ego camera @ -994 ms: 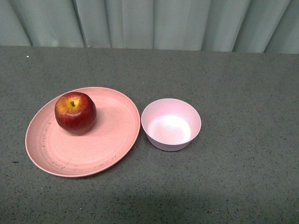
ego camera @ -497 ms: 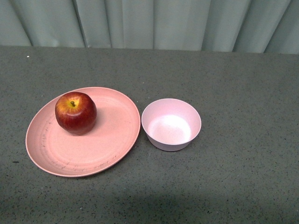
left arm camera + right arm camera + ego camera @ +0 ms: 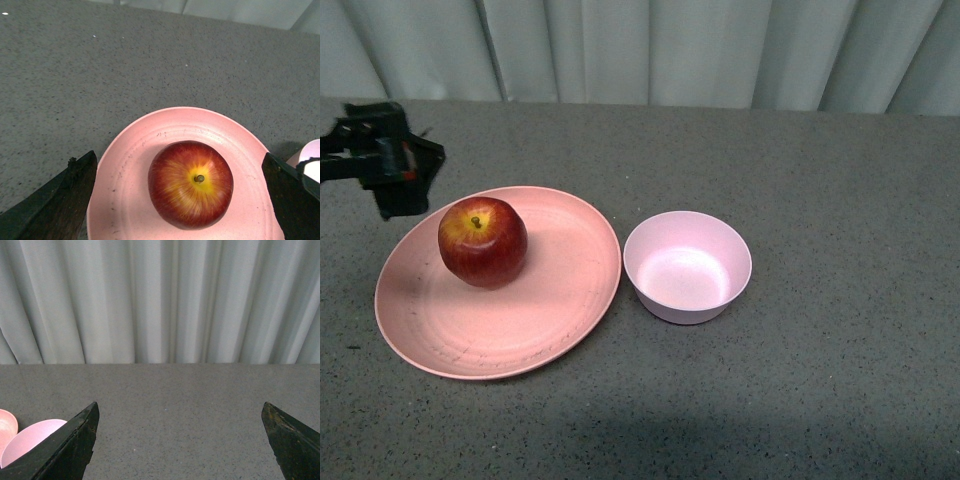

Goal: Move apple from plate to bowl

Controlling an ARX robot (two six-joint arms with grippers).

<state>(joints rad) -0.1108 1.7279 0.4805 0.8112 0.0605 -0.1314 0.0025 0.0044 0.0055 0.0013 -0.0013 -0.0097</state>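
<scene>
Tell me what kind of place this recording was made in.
Probably a staged lab tabletop rather than a real kitchen: a grey speckled table, a pale pleated curtain as backdrop, and as props a plate holding an apple, with a bowl beside it.

A dark grey, finely speckled counter (image 3: 840, 400) fills the foreground, matte and evenly lit; a soft shadow lies along its near edge; behind its far edge hangs a pale grey-green curtain (image 3: 700, 50) in vertical folds.
</scene>
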